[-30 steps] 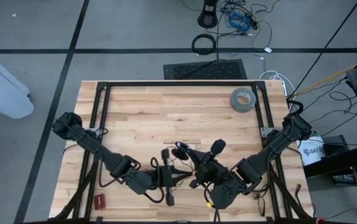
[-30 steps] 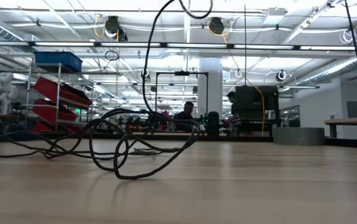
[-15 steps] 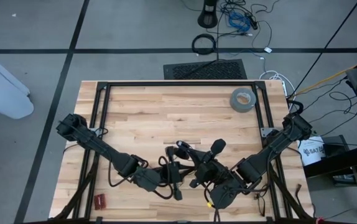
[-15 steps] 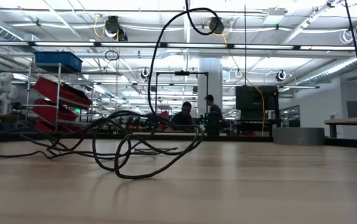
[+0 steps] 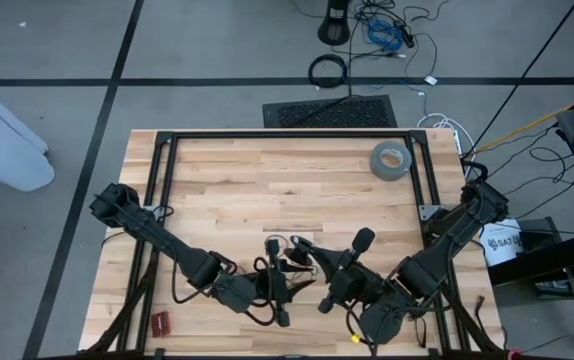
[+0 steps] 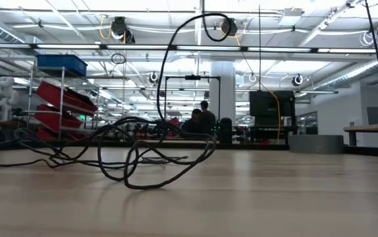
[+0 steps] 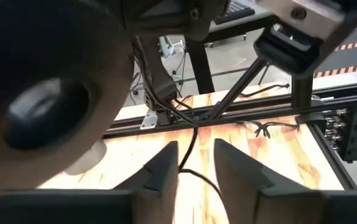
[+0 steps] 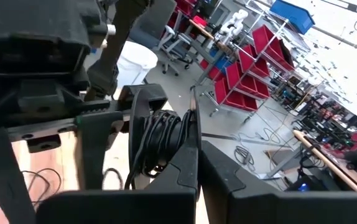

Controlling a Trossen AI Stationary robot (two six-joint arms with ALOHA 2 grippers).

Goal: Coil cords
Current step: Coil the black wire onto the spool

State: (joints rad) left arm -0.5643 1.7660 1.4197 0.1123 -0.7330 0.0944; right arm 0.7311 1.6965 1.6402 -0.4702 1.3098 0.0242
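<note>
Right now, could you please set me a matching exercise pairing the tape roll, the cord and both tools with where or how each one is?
Things:
1 tape roll
2 cord
3 left tool
4 right tool

Place or state:
A shut
B open around the cord
C far right corner of the table
D loose tangled loops, one strand rising

Pairs: 1-C, 2-D, 3-B, 4-A

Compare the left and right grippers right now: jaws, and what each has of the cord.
Left gripper: fingers apart, the cord running loose through the gap. Right gripper: fingers pressed together, clamped on the rim of a spool wound with cord. In the high view the left one is a little lower over the table, the right one beside it. Both sit over the table's near middle.
</note>
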